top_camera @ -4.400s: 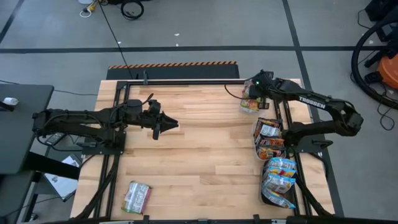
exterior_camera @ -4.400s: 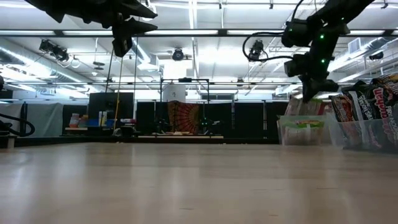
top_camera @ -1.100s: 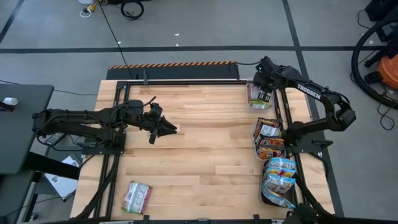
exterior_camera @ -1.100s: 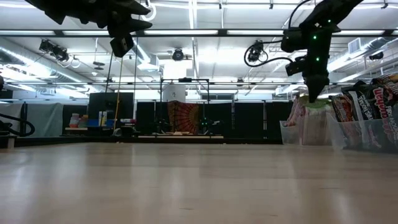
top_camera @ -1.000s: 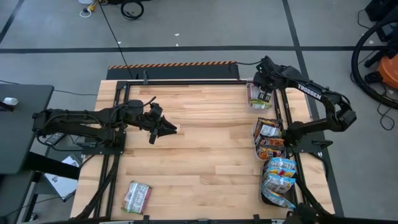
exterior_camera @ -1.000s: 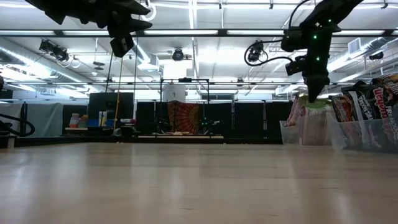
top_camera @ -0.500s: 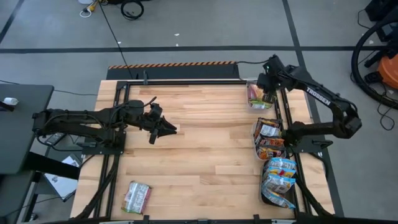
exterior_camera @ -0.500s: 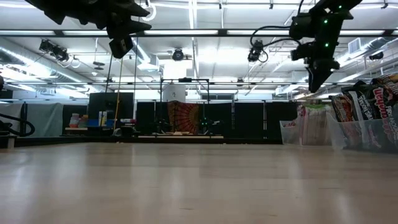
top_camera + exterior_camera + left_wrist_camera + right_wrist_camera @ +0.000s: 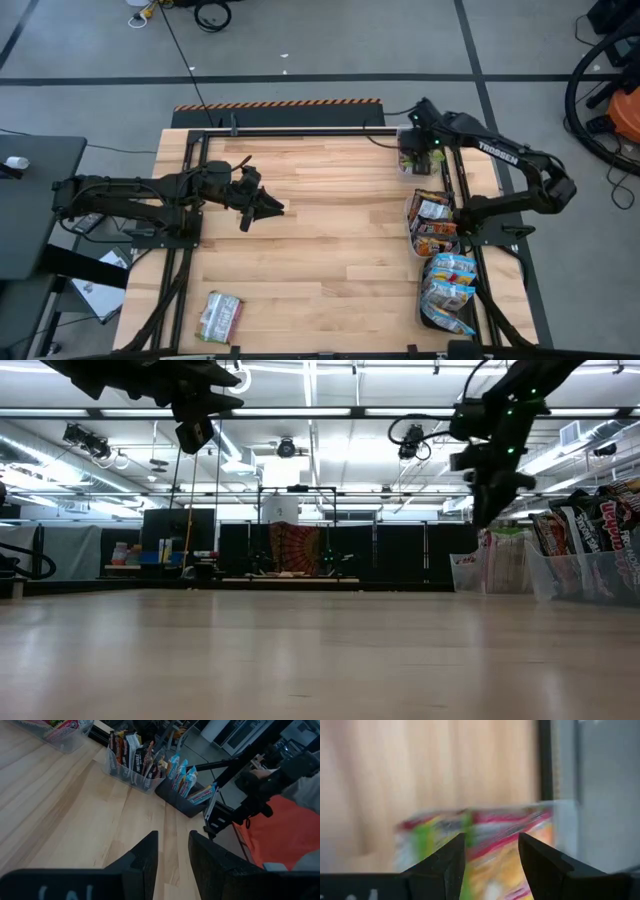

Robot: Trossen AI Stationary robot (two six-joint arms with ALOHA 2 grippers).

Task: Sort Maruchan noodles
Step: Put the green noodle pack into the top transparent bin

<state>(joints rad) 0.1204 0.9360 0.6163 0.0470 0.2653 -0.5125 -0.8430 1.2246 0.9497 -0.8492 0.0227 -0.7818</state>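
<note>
Progress: judged from the layout, sorting is nearly done; almost all Maruchan noodles stand in containers along the right edge of the high view, and one silver-green packet (image 9: pixel 219 316) lies loose on the wooden surface (image 9: pixel 330 240) at lower left.
Left to do: that loose packet probably goes with its matching colour.
Top tray (image 9: pixel 404 166): clear plastic, upper right of the high view, holding green-and-pink packets (image 9: pixel 480 837), some orange showing.
Middle tray (image 9: pixel 412 235): clear, holding dark brown-red packets (image 9: pixel 432 222) standing on edge.
Bottom tray (image 9: pixel 426 318): dark, lower right, holding pale blue packets (image 9: pixel 449 283).
Right pincer (image 9: pixel 420 148): above the top tray, fingers parted with nothing between them; the tray's packets show through the gap in the right wrist view.
Left pincer (image 9: pixel 272 205): above bare wood at centre left, fingers a little apart, empty, well apart from the loose packet.
</note>
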